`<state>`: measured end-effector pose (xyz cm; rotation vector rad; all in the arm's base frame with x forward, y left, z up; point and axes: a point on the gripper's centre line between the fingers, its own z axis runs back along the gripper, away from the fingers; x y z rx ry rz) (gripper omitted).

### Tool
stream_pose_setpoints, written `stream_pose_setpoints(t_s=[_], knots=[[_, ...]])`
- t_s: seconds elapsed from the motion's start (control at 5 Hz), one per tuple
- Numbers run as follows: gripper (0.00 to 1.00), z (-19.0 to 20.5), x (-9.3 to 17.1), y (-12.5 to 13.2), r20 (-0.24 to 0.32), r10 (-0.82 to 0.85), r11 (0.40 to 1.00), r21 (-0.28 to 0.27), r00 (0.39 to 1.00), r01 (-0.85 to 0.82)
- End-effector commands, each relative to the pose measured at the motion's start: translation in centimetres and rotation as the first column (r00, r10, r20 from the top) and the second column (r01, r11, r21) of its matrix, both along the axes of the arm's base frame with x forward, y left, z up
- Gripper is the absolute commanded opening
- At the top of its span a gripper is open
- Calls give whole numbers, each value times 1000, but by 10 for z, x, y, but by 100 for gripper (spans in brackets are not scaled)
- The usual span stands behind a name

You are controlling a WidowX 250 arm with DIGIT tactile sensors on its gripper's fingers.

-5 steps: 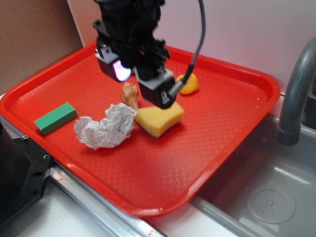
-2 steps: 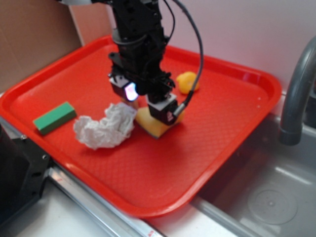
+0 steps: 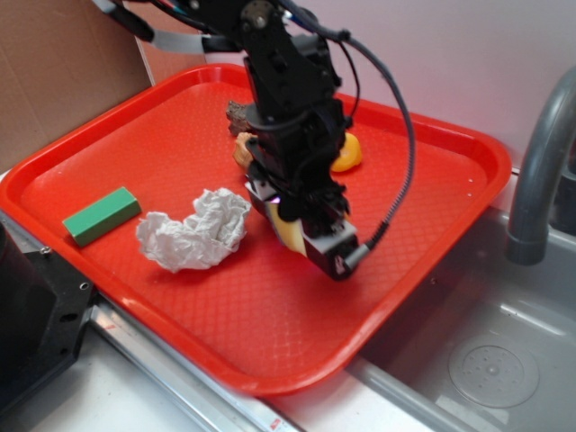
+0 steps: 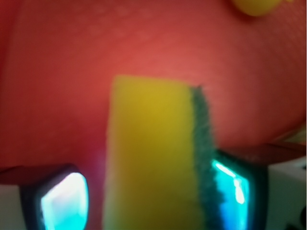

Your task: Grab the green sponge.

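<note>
Your gripper (image 4: 153,191) is open around the green sponge (image 4: 153,158): in the wrist view, one finger (image 4: 64,196) faces the yellow foam side and the other faces the dark green scouring layer. The grab is not done yet; the sponge is still on the red tray (image 3: 297,333). In the exterior view the gripper (image 3: 301,229) covers most of the sponge (image 3: 290,230), leaving only a yellow sliver showing. Left of the sponge lies a crumpled paper towel (image 3: 193,229), farther left a green block (image 3: 101,214). Behind the sponge, a yellow toy (image 3: 346,155) and a tan object (image 3: 241,148) are partly hidden.
</note>
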<state>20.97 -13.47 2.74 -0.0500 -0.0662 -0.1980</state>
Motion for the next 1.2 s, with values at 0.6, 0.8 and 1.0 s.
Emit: stream_pose_setpoints(t_s=[0.6,0.8,1.0], knots=[[0,88,-1,35,93,143,989,24,985,-146],[0,134,-31,85,28,382,922,55,924,-383],[0,158,-66,129,6,569,822,48,823,-568]])
